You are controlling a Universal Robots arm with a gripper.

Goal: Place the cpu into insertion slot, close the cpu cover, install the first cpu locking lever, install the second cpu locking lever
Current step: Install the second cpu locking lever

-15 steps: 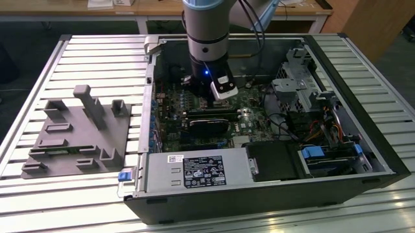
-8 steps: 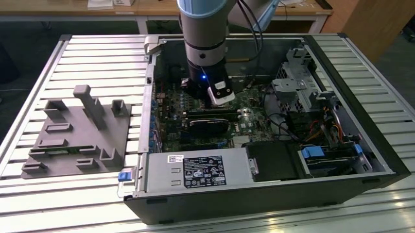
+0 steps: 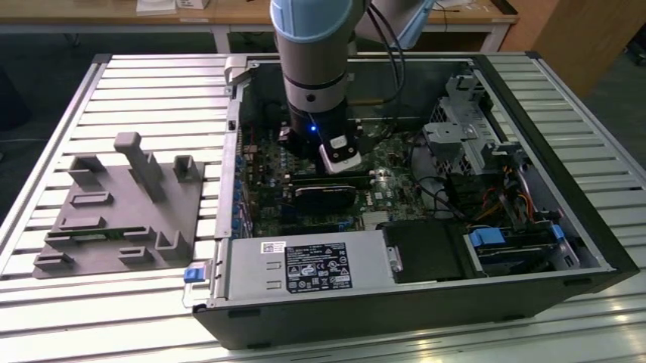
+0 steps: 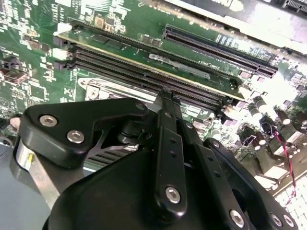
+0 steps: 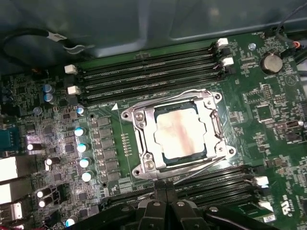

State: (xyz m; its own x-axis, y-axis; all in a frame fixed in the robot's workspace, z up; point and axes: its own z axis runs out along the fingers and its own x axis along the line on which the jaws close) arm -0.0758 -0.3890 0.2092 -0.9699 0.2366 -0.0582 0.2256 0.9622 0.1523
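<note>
Hovered over the slot (image 5: 175,139), hand (image 5: 165,194) pinched closed, empty. Sat in the slot already: cpu (image 5: 180,132), flat, square, pale tan metal. Lay down around it: thin silvery cover (image 5: 144,143), windowed. Judged at the lever stage; called for catching a slim springy wire lever.

My arm (image 3: 315,45) is hanging pretty much straight down in the exterior view, grey and light blue up top, black wrist section lower with a little blue light glowing on it. A white block sits on the wrist, angled off toward the exterior view's right. The gripper (image 4: 168,98) is black linkage with silver screw heads, and in both wrist views I've got the jaws pressed together, tips meeting in one narrow point, nothing between them.
</note>
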